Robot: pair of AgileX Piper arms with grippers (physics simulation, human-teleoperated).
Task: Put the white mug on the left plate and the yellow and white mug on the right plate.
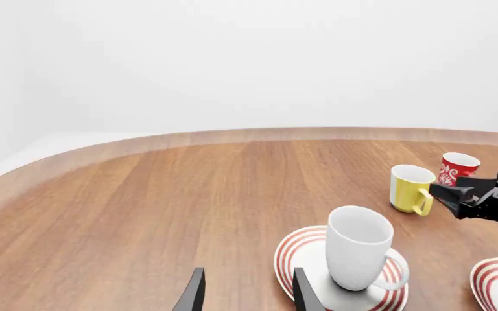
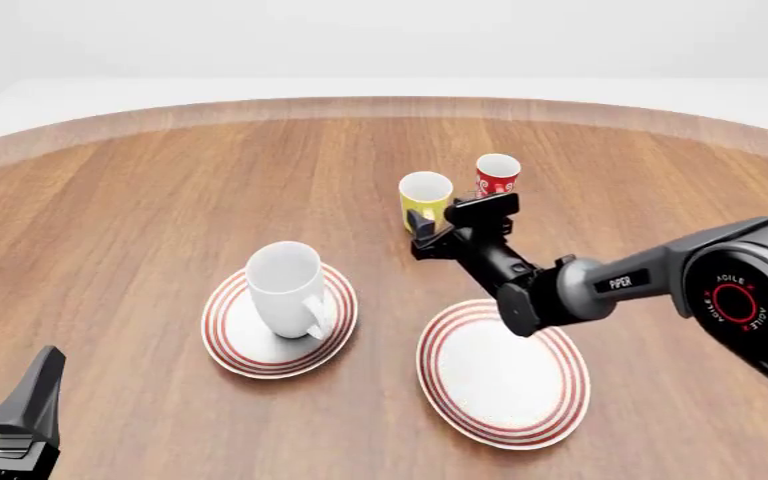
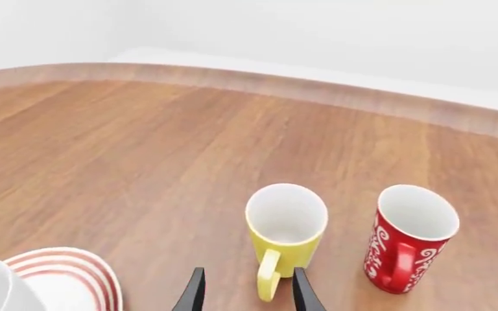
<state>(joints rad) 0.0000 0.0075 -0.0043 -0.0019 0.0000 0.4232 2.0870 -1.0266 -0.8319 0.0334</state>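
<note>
White mug (image 2: 287, 288): large, plain, glossy, with a loop handle; upright on the left plate (image 2: 232, 340), a round white dish with red concentric rings at the rim. Yellow and white mug (image 2: 426, 198): small, yellow outside with a yellow handle, white inside; upright on the bare table (image 2: 144, 200), beyond and well apart from the right plate (image 2: 491, 418), a match for the first and bare on top. Red cup (image 2: 496, 175): slim, white scroll print, white inside; just beside the yellow and white mug, not touching. Right gripper (image 2: 422, 235): matte black, at the end of a black arm stretched over the right plate, fingers parted on either side of the yellow handle in the right wrist view; contact with the handle hard to judge, probably none yet. Left gripper (image 1: 247, 295): fingers parted with nothing between them, low at the near left edge of the front view, well apart from the white mug. Table: warm wood grain, smooth, with a curved pale edge at the far side. Room: plain white wall and floor.
</note>
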